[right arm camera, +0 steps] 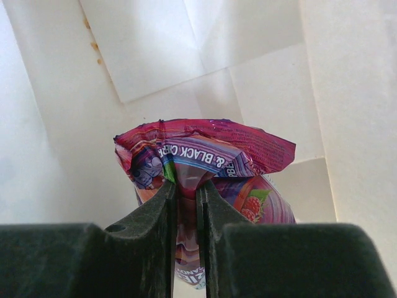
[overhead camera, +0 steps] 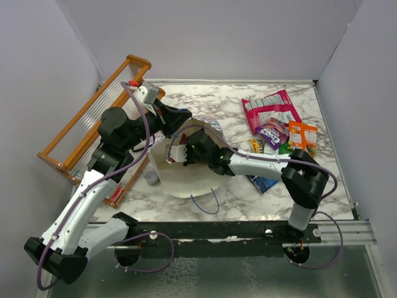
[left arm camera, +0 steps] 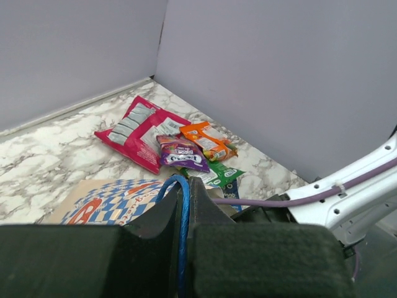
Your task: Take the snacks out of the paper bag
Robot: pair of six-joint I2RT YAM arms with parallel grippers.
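Pinching purple-pink packet (right arm camera: 211, 152) inside paper bag (overhead camera: 186, 184), right gripper (right arm camera: 186, 189) nearly closed on wrapper's crimped top. Left gripper (left arm camera: 185, 208) clamped on blue handle string (left arm camera: 180, 186), steadying bag. Withdraw straight along bag axis, slowly, avoid snagging walls.

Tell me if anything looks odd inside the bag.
A few small brown stains mark the cream inside of the paper bag, upper left. The purple-pink packet is crumpled where the right gripper pinches it.
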